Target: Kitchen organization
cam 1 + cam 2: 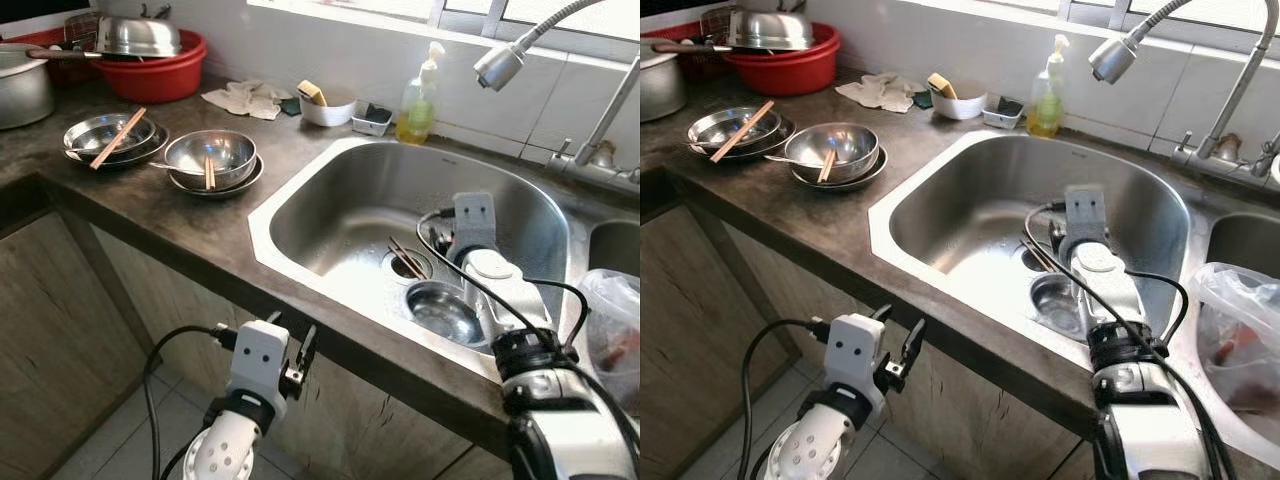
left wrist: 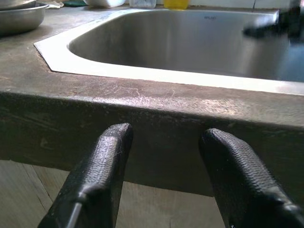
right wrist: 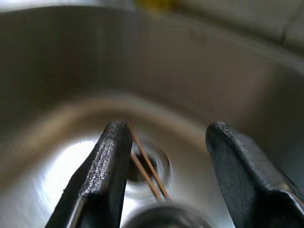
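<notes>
A dark stone counter (image 1: 190, 215) carries a steel sink (image 1: 300, 190) under a window, tiled floor below. The right gripper (image 3: 164, 156), fingers spread and empty, reaches into the basin above a pair of chopsticks (image 1: 405, 258) lying across the drain, just far of a small steel bowl (image 1: 443, 312). The left gripper (image 2: 164, 156) hangs open by the counter's near edge

Right claw (image 3: 164, 190): its arm hides the fingertips in both eye views. Small bowl (image 1: 443, 312) in the sink (image 1: 330, 215) partly covered by that arm; a blur in the right wrist view. Chopsticks (image 1: 405, 258): far ends blurred there. Plastic bag (image 1: 612, 330) cut by frame edge.
</notes>
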Robot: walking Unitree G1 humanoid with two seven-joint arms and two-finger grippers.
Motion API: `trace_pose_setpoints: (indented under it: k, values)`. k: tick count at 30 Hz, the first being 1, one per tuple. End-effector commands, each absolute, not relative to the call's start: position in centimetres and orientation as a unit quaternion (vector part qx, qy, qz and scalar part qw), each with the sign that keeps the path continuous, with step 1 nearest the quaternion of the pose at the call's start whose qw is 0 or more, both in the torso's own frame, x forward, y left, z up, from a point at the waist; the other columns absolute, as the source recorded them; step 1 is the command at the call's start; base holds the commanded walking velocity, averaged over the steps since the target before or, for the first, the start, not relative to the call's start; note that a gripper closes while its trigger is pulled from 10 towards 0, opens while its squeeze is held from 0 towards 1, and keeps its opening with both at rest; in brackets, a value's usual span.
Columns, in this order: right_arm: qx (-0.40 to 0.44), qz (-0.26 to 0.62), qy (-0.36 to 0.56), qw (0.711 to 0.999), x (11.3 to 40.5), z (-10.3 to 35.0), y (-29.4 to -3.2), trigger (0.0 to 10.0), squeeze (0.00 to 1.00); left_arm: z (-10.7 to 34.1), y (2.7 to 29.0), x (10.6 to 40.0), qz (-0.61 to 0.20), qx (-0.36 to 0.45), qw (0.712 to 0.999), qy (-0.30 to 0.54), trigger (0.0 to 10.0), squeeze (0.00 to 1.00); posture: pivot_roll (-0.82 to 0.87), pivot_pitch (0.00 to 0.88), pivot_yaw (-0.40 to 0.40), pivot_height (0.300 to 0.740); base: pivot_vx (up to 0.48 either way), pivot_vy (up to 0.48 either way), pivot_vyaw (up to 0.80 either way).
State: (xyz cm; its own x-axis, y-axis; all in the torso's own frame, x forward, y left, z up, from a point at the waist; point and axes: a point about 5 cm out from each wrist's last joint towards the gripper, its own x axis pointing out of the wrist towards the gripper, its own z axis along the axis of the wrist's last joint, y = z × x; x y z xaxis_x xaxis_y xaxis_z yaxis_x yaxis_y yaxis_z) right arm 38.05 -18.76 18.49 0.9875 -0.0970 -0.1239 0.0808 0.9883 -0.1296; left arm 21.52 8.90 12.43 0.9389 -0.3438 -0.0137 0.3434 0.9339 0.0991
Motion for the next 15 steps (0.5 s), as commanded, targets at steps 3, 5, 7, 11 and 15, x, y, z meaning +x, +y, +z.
trace_pose_setpoints:
  k: [3, 5, 7, 11, 15]
  values:
    - [-0.071, -0.013, -0.041, 0.997, 36.8, 21.3, -16.8, 10.0, 0.0, 12.3, 8.9, 22.1, -0.174, 0.048, 0.983, -0.004, 10.0, 0.0, 0.05, 0.03, -0.068, 0.74, 0.0, 0.0, 0.0]
    - [-0.073, -0.007, -0.062, 0.995, 36.4, 21.8, -16.4, 10.0, 0.0, 12.3, 8.9, 22.2, -0.174, 0.049, 0.983, -0.004, 10.0, 0.0, 0.05, 0.026, -0.066, 0.74, 0.0, 0.0, 0.0]
    - [-0.064, 0.006, -0.095, 0.993, 35.5, 22.4, -15.6, 10.0, 0.0, 12.2, 9.0, 22.5, -0.174, 0.051, 0.983, -0.006, 10.0, 0.0, 0.05, 0.011, -0.062, 0.74, 0.0, 0.0, 0.0]
    - [-0.046, 0.036, -0.157, 0.986, 33.0, 23.3, -14.5, 10.0, 0.0, 12.2, 9.1, 22.6, -0.172, 0.055, 0.984, -0.011, 10.0, 0.0, 0.05, 0.0, -0.057, 0.74, 0.0, 0.0, 0.0]
    - [-0.033, 0.054, -0.186, 0.981, 30.1, 23.1, -14.0, 10.0, 0.0, 12.2, 9.1, 22.5, -0.173, 0.053, 0.983, -0.015, 10.0, 0.0, 0.04, 0.0, -0.049, 0.74, 0.0, 0.0, 0.0]
